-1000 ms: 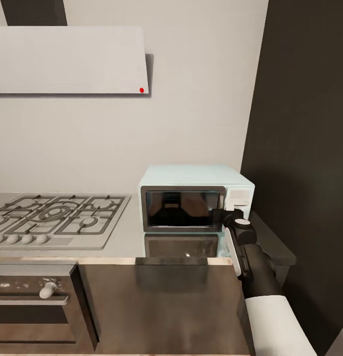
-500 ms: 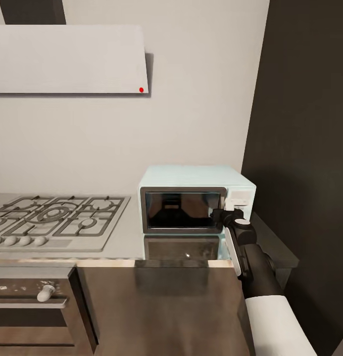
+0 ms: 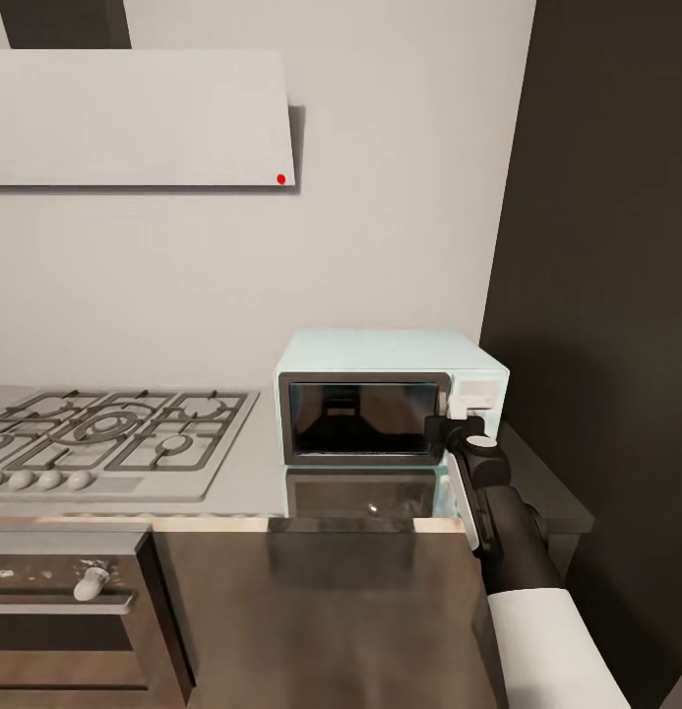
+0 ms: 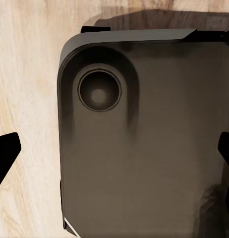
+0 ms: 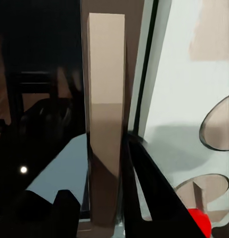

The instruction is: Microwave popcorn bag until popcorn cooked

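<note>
Microwave: the small pale-blue boxy microwave (image 3: 390,394) with a dark-framed glass door sits at the right end of the long grey brushed-metal surface (image 3: 247,473), against the white wall; its door looks closed.
Door handle: a pale vertical bar (image 5: 105,119) at the door's right edge, beside the white control panel.
Right pincer: the black right pincer (image 3: 446,430) is at the door's right edge; in the right wrist view its dark fingers (image 5: 144,188) stand on either side of the bar, closed around the handle.
Left pincer: the left pincer (image 4: 114,158) is spread wide, its black fingertips (image 4: 5,151) at opposite edges of the wrist picture, nothing between them; below it lie a dark grey rounded panel (image 4: 144,139) and pale wood floor (image 4: 25,74).
Hob: a grey gas hob (image 3: 114,433) with round knobs lies left of the microwave.
Hood: a flat white extractor hood (image 3: 134,118) with a red dot hangs above.
Oven: a built-in steel oven (image 3: 70,611) sits under the surface's front edge.
Popcorn bag: cannot tell where it is.
</note>
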Robot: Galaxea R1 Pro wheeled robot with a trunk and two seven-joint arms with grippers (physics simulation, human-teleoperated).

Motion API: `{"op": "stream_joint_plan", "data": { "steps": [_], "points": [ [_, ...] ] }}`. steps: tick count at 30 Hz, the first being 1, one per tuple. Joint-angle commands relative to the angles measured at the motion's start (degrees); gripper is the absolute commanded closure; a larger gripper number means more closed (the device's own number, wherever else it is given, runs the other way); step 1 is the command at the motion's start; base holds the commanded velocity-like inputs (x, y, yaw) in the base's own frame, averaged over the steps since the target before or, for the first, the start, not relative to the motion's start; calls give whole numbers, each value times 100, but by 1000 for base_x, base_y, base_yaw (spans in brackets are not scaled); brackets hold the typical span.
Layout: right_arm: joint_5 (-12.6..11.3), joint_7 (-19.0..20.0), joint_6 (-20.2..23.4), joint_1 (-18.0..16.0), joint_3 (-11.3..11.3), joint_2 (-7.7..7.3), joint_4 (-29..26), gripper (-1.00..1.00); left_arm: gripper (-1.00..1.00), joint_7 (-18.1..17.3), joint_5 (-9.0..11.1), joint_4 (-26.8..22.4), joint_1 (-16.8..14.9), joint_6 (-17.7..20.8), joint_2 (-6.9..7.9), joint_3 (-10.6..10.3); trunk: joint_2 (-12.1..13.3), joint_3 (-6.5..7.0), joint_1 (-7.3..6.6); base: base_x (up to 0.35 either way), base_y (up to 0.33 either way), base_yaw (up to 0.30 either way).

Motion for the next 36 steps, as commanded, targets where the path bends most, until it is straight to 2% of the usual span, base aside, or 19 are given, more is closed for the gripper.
{"op": "stream_joint_plan", "data": {
  "steps": [1,17,30,36],
  "points": [
    [-162,28,8,-3,4,8,-1,100,-100,-1,12,2,-3,-11,-1,4,-3,-6,0,0,0,0],
    [-179,8,14,-3,4,8,3,100,-100,-1,11,2,-3,-11,-6,9,-3,-6,0,-5,4,0],
    [-173,8,16,-3,4,8,3,100,-100,-1,13,2,-3,-13,-9,14,-3,-6,0,-235,157,0],
    [-171,8,11,-3,-21,-17,3,100,-100,-1,87,2,-3,-11,-9,10,-3,-6,0,-164,19,0]
  ]
}}
